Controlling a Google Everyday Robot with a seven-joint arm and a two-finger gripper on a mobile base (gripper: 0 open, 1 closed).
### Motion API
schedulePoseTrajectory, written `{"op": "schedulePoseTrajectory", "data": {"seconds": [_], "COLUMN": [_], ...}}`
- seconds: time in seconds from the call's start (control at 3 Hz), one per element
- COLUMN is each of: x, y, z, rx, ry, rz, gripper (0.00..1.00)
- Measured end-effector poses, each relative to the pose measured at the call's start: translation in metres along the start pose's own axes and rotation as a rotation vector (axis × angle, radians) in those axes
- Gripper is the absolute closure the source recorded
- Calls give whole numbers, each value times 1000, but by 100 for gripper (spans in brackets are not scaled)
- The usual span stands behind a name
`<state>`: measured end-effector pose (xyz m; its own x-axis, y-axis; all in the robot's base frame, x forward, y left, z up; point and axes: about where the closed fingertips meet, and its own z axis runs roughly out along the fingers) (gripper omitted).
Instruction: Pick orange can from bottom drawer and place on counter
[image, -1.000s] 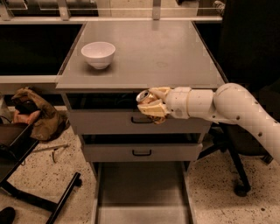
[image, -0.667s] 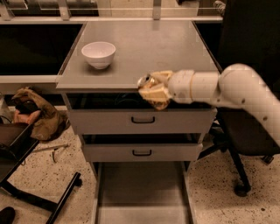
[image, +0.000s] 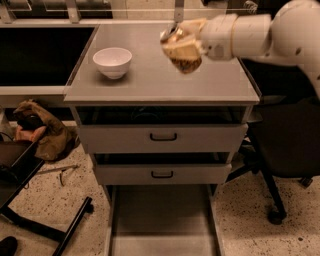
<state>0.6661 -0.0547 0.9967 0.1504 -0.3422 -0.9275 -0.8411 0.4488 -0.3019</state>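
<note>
Hand (image: 182, 46) risen above counter (image: 145, 84), clasping orange can (image: 184, 62), top tilted left

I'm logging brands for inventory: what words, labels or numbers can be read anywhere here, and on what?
No text can be read anywhere.
orange can, held in the tool above the counter: any print is too blurred to read.
white bowl and drawer fronts: no markings visible.

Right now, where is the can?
Upper middle of the camera view: the can is held in the gripper above the counter, to the right of the bowl.
</note>
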Motion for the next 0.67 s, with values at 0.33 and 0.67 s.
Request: {"op": "schedulePoseTrajectory", "data": {"seconds": [0.33,0.67], "x": [-7,24], "y": [-36,-56], "z": [4,13], "rx": [29,59], "ry": [-42,-116], "rz": [10,106], "gripper": [100,100]}}
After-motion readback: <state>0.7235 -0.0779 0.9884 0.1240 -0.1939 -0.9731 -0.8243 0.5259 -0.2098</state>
